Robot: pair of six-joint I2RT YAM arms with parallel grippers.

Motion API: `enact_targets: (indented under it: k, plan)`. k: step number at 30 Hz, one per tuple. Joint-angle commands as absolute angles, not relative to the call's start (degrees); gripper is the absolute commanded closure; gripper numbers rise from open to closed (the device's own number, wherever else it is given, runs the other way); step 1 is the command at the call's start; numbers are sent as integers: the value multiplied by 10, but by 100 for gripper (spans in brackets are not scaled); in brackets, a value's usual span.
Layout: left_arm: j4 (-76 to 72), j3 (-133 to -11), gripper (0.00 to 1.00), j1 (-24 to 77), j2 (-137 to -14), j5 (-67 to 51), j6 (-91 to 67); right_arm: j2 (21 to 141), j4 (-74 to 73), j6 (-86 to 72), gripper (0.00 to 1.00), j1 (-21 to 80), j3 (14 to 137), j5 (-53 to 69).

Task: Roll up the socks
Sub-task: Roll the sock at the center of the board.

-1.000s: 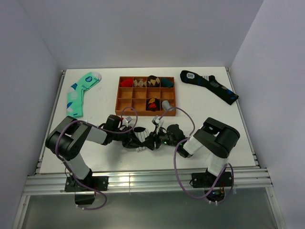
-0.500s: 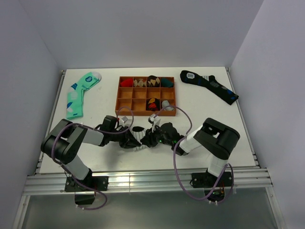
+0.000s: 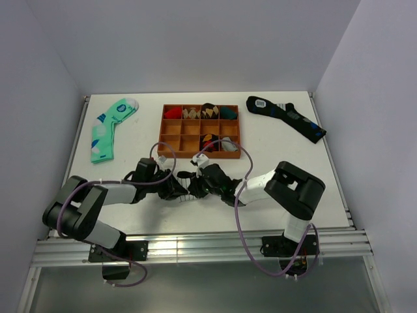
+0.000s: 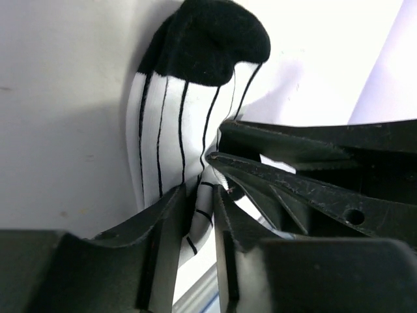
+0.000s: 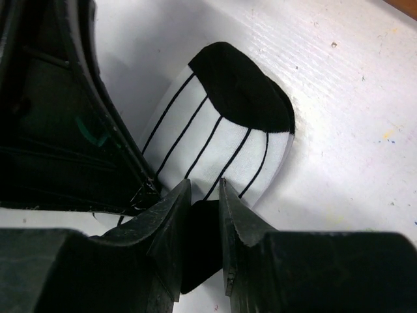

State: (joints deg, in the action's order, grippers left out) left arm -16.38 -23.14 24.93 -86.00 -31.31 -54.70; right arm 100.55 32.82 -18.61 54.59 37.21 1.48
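white tabletop [image 3: 339,189] is seen between pale walls, with a brown divided tray [image 3: 160,138] set at its far middle. just in front of the tray, on the side of the arms' bases, the striped sock [image 5: 218,147] is found on the surface between the two grippers. the left gripper [image 4: 197,199] is seen at the tray's front left, its fingers clamped on a fold of the white striped fabric. the right gripper [image 5: 203,195] is placed opposite it, its fingers nearly together with a black part of the sock pinched between them. one black end of the sock is seen free on the table. a mint green sock [image 3: 107,128] is laid well left of the tray, and a long black sock [image 3: 287,116] to its right. small bundles are held in several tray compartments.
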Motion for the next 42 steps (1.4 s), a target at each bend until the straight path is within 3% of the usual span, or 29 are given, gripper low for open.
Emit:
enact_targets:
  k: [1, 22, 33, 42]
  plan:
    - [-93, -212, 67, 242, -841, -184, -501, 1051, 163, -193, 69, 555, 381, -16]
    - [-4, -204, 60, 279, -649, -3, -500, 1139, 44, -242, 70, 561, 453, -8]
    - [117, -154, 58, 336, -489, 162, -712, 1147, 7, -308, 69, 565, 461, -3]
    - [107, -120, 58, 507, -474, 291, -915, 1151, -41, -328, 69, 565, 480, -3]
